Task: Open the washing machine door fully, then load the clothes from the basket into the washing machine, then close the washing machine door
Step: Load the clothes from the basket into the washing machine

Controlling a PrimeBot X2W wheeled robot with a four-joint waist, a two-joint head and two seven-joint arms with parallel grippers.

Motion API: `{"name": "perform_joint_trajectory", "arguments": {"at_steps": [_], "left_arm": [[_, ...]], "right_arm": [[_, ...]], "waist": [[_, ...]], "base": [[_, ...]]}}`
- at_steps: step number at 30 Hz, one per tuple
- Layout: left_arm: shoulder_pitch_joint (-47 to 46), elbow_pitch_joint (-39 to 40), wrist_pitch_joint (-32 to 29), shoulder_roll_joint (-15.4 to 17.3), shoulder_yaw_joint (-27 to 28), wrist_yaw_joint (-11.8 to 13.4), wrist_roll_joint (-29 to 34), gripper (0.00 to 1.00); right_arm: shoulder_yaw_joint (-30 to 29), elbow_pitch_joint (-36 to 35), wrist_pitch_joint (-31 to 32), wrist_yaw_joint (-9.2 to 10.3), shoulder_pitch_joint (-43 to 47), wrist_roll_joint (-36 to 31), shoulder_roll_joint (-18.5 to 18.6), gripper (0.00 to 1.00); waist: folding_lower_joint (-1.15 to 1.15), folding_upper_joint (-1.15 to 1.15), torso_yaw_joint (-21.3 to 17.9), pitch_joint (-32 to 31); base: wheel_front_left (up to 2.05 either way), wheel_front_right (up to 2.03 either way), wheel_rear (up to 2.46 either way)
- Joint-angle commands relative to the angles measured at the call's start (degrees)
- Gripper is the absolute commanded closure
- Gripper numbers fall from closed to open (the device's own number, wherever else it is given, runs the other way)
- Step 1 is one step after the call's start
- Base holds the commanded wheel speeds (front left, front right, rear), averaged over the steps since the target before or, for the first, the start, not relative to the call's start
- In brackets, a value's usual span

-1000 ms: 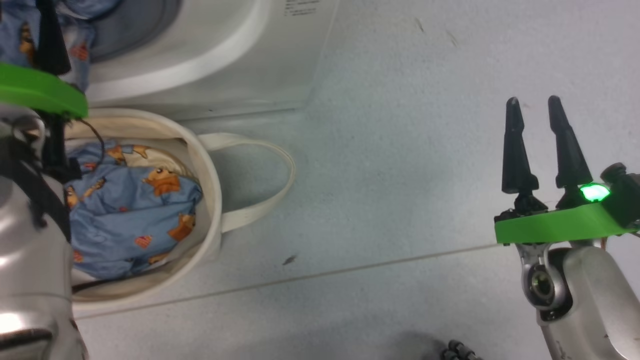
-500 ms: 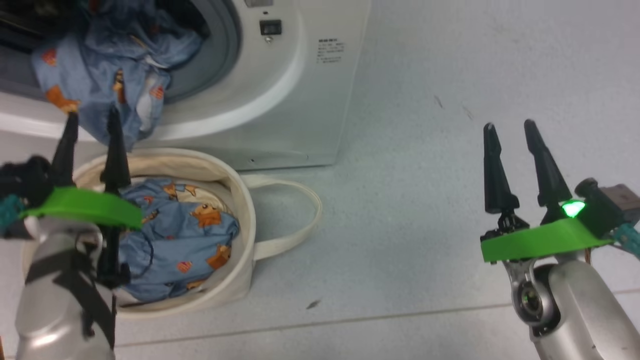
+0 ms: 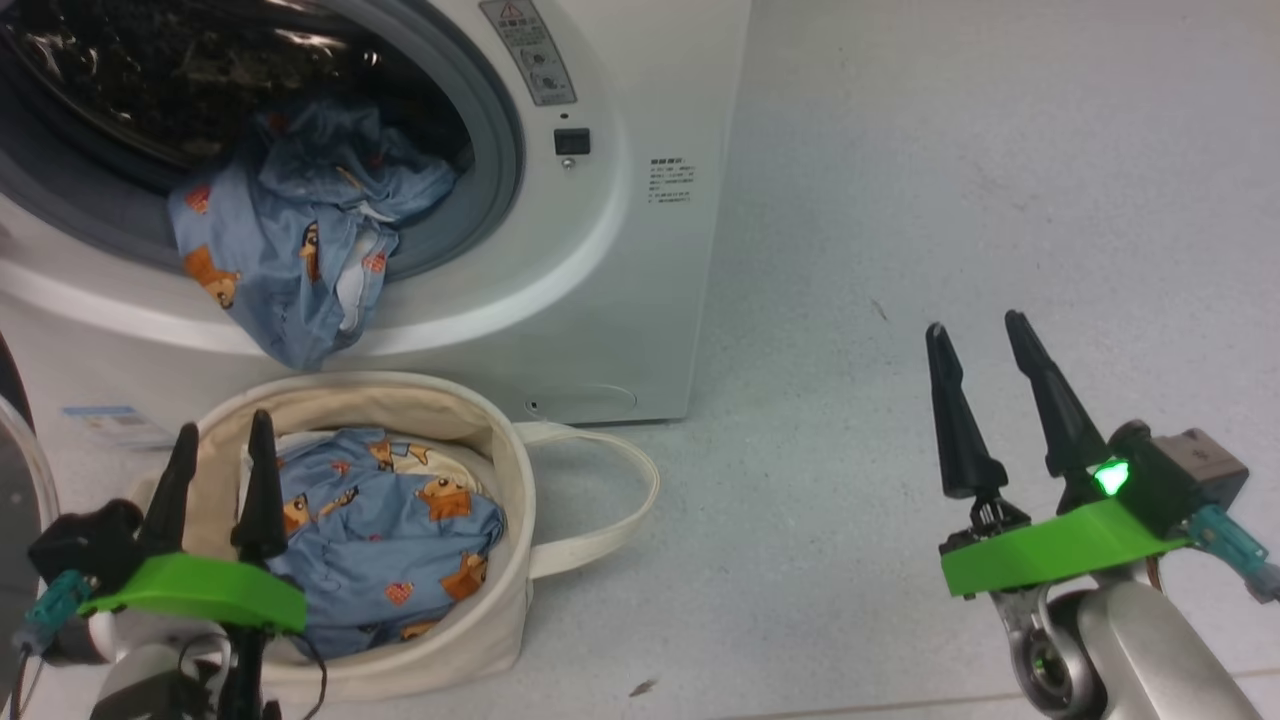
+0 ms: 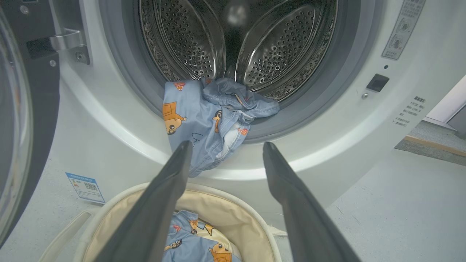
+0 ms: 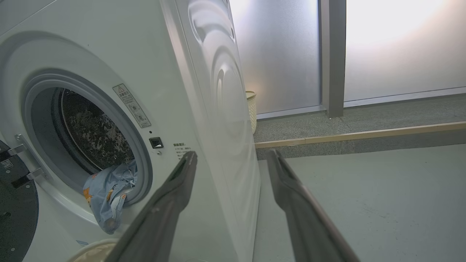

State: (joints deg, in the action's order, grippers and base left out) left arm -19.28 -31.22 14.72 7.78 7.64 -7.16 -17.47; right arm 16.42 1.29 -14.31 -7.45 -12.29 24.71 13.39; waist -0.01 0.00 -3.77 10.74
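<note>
Left gripper [image 3: 225,423] is empty, fingers parted by a moderate gap with nothing between them. It hangs over the near-left rim of the basket [image 3: 505,520], fingers pointing far, toward the washing machine [image 3: 640,280]. Two lots of clothes [image 3: 400,530]. The hanging garment [image 3: 290,250] is half in: it drapes out of the drum [image 4: 284,47], over the grey gasket [image 4: 316,87] and down the white front, with its lowest fold just above the basket's far rim. The second garment [image 3: 440,500] is bunched in the basket, just right of the left gripper's fingers and partly overlapped by the right one in head view. In left wrist view the hanging garment sits beyond the fingertips, a bit left of the gap. The left finger's tip overlaps its lower edge there, and I cannot tell whether they touch. The washing machine door [image 4: 22,120] is swung open at left on its hinge, black rim and glass at the edge of view. A blue label sticker [image 4: 85,187] sits low on the machine front, left of the basket. The basket's loop handle [image 3: 620,500] lies on the floor [image 3: 900,200] to its right. Right gripper [image 3: 975,324] is also empty with a similar gap, well right of machine and basket, over bare floor. Its wrist view faces the machine's right front corner.
</note>
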Motion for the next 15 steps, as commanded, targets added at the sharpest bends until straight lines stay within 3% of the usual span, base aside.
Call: {"name": "perform_joint_trajectory", "arguments": {"at_steps": [1,15], "left_arm": [[-0.4,2.2,0.3,1.0,2.1,-0.3,-0.5,0.00],[1.0,2.6,0.3,0.1,2.9,-0.3,-0.4,0.00]], "right_arm": [[1.3,-2.1,-0.7,-0.03,0.1,-0.1,0.9,0.00],[2.0,-1.8,-0.7,-0.03,1.0,0.4,2.0,0.00]], "waist": [[0.01,0.00,0.1,-1.0],[0.01,0.00,0.5,-1.6]], "base": [[0.00,0.00,0.00],[0.00,0.00,0.00]]}}
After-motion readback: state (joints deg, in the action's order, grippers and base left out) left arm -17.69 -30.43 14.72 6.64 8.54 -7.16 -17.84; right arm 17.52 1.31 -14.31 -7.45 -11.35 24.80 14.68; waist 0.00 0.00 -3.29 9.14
